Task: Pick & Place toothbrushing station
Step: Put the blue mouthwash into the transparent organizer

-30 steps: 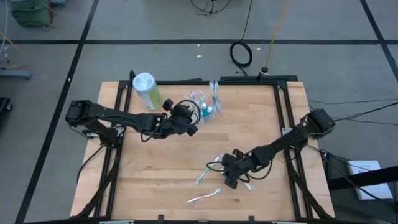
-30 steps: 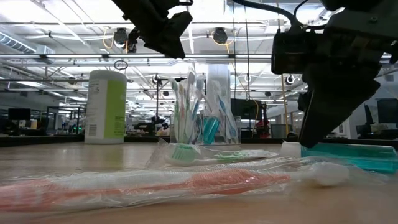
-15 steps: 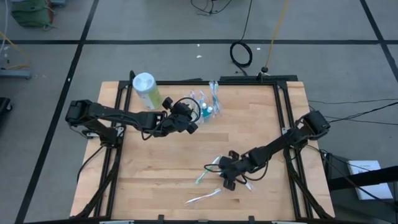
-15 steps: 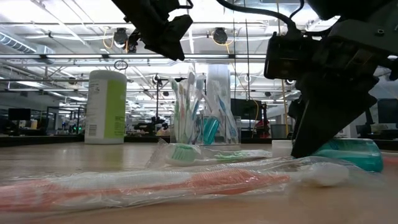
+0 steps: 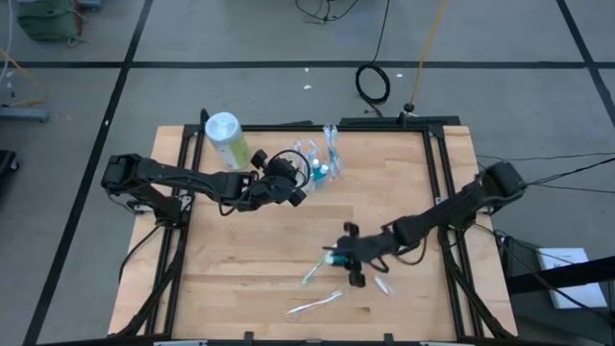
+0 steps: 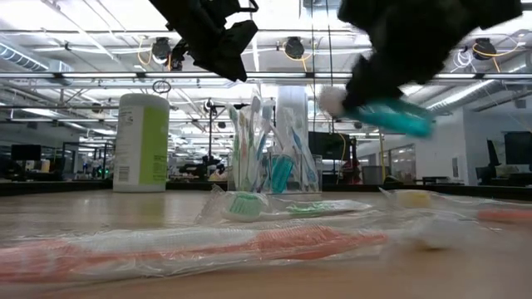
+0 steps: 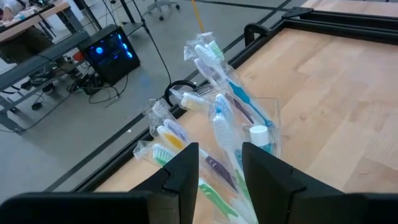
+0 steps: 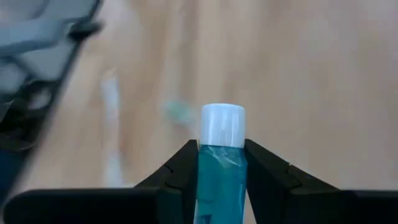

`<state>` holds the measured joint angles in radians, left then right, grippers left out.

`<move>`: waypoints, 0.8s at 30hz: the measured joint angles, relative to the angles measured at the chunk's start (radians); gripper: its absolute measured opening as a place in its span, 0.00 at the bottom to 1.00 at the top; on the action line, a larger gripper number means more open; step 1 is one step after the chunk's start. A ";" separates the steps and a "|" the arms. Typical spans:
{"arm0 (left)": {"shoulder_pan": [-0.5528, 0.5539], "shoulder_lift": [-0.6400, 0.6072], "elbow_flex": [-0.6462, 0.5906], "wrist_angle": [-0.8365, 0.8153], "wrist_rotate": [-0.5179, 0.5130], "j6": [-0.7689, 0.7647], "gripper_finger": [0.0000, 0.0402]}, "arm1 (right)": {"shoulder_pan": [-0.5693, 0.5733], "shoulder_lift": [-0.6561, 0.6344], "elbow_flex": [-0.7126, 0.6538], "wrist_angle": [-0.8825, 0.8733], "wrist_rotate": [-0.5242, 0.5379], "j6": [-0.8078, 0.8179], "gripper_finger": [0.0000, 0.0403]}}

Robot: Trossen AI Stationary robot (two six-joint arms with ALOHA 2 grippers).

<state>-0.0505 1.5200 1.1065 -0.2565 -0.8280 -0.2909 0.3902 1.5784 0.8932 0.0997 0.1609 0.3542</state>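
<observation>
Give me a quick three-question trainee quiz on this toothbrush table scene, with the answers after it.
1. True or false: the right hand holds a blue white-capped tube.
2. Which stands nearest the left hand? A) clear holder B) green canister C) orange toothbrush
3. Fill in: the tube is held ____ the wooden table, not resting on it.

Key: 1 true; 2 A; 3 above.

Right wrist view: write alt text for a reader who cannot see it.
The right tool grips a blue tube with a white cap between its two dark fingers, held above a blurred wooden table.
</observation>
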 joint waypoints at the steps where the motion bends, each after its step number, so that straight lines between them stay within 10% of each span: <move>1: 0.000 0.000 0.000 0.003 0.000 0.000 0.32 | -0.010 -0.027 -0.001 -0.004 0.052 -0.050 0.24; 7: 0.000 0.000 0.000 0.006 0.069 -0.001 0.32 | -0.102 -0.144 -0.001 0.104 0.373 -0.336 0.24; 16: -0.001 0.000 0.000 0.006 0.291 -0.002 0.32 | -0.300 -0.115 -0.008 0.218 0.304 -0.520 0.24; 24: -0.007 0.000 0.000 0.010 0.303 -0.041 0.32 | -0.472 -0.046 -0.188 0.690 0.201 -0.417 0.24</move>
<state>-0.0574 1.5204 1.1061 -0.2462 -0.5250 -0.3316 -0.0820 1.5326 0.7050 0.7900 0.3617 -0.0631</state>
